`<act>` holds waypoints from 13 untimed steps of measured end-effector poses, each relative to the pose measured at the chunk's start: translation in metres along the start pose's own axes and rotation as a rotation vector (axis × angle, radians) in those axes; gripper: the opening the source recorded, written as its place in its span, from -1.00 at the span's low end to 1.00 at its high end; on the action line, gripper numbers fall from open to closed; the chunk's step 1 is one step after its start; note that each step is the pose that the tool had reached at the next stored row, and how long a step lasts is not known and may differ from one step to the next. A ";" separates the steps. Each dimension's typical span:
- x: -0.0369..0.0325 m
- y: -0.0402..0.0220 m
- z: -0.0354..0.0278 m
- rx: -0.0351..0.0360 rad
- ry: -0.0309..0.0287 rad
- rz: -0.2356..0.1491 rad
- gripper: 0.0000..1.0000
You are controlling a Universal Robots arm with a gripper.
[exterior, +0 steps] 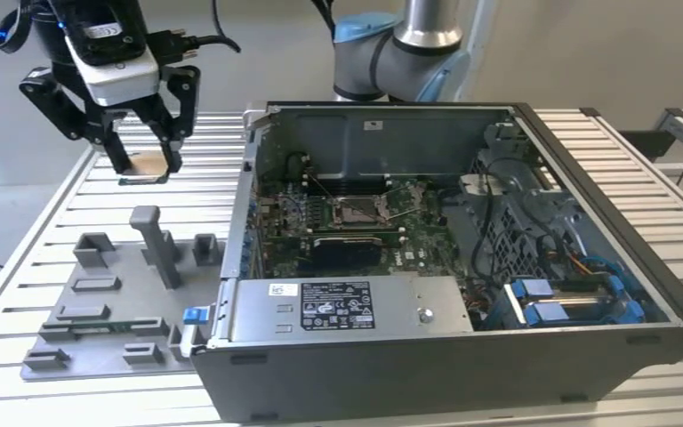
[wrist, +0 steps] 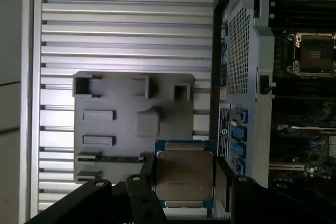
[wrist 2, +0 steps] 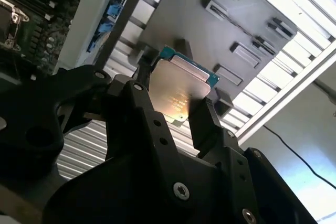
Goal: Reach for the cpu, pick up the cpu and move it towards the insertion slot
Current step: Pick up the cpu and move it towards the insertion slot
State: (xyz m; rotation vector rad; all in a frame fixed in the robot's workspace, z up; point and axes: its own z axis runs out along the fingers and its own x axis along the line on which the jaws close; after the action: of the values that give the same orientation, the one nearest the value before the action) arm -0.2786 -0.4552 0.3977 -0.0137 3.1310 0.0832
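While you are holding the small, thin, square, silvery-topped cpu (wrist: 184, 174) aloft over the slatted metal table (exterior: 33, 218), well apart from the silver-framed square insertion slot (exterior: 357, 209), the black gripper (exterior: 142, 167) is clamping its opposite edges, suiting a likely light, stiff, slippery, fragile chip.

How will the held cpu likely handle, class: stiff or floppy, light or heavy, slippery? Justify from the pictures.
Probably stiff: the cpu looks flat though the gripper pinches only two edges. Likely light: it is thin and small beside the tray. Perhaps slippery: its metal top looks smooth, so a knock could shift it.
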 end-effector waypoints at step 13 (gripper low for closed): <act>-0.0492 0.0000 0.0005 0.0001 0.0000 0.000 -1.00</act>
State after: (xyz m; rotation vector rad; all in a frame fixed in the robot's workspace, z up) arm -0.2294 -0.4547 0.3977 -0.0138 3.1310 0.0831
